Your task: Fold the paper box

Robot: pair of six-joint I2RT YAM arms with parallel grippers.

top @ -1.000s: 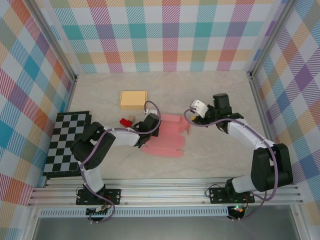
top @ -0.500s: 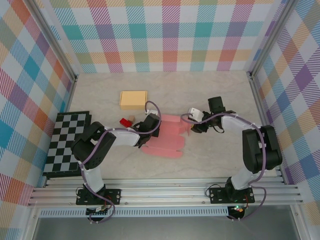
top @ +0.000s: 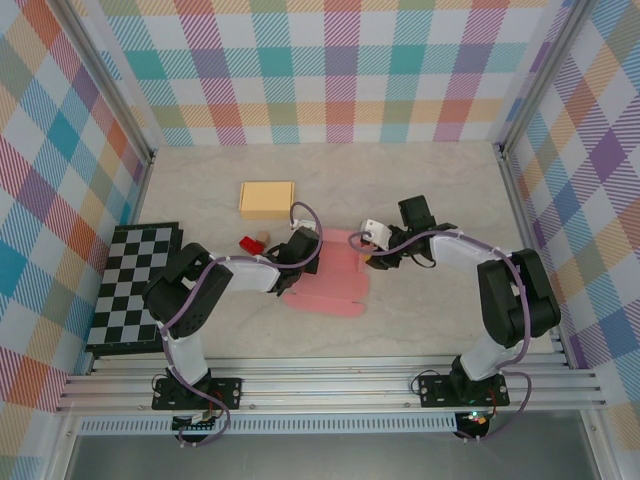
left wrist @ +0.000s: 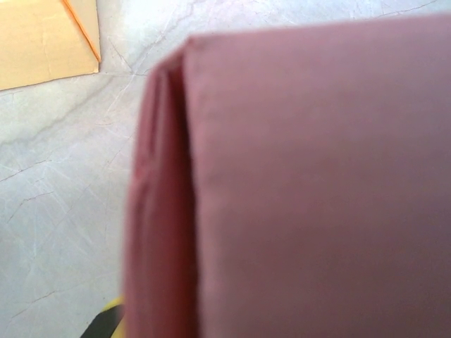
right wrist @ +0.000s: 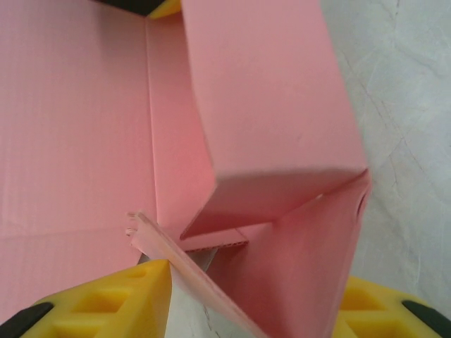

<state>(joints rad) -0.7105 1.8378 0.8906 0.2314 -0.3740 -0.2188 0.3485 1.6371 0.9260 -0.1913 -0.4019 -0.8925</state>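
Note:
The pink paper box (top: 330, 278) lies partly folded in the middle of the table. My left gripper (top: 306, 260) is shut on its left edge; in the left wrist view the pink board (left wrist: 310, 183) sits blurred right in front of the lens, with a yellow fingertip (left wrist: 107, 322) at the bottom left. My right gripper (top: 369, 257) is at the box's right end. In the right wrist view its yellow fingers (right wrist: 120, 296) stand apart, with a raised pink wall (right wrist: 271, 105) and a slanting flap (right wrist: 190, 274) between them. The left finger touches the flap's edge.
A flat orange-yellow box (top: 267, 198) lies behind the pink one, its corner (left wrist: 42, 39) also in the left wrist view. A small red piece (top: 249, 244) and a wooden block (top: 263, 240) sit left of my left gripper. A checkerboard mat (top: 135, 285) covers the left side.
My right gripper has moved left from beside the box onto its right end, and the flaps there have been pushed inward. The left arm has kept still.

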